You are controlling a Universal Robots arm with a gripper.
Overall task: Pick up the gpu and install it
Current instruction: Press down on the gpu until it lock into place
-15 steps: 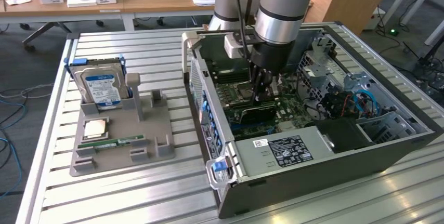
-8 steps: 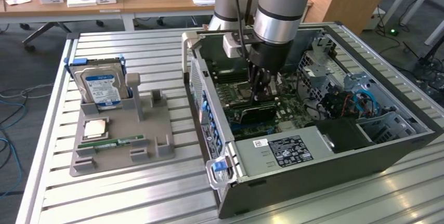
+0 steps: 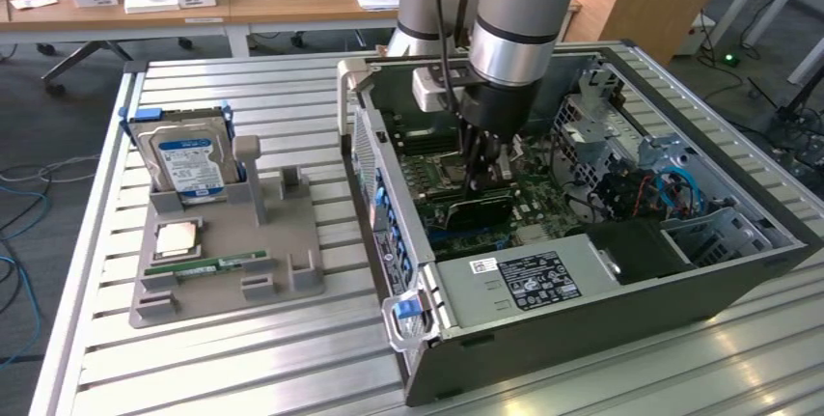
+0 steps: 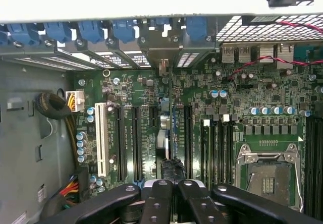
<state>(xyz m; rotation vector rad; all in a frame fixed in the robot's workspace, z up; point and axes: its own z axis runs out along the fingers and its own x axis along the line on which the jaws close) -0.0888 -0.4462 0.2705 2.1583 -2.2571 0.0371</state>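
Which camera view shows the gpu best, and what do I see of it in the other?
The exterior view: the gpu shows its dark flat side below the gripper, inside the case. In the wrist view the gpu appears edge-on, a thin strip between the slots.

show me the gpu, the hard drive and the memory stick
gpu [image 3: 480, 206], exterior view, its dark top edge below the gripper inside the case
hard drive [image 3: 191, 158], exterior view, its blue-white label
memory stick [image 3: 206, 266], exterior view, middle of the green strip on the grey holder
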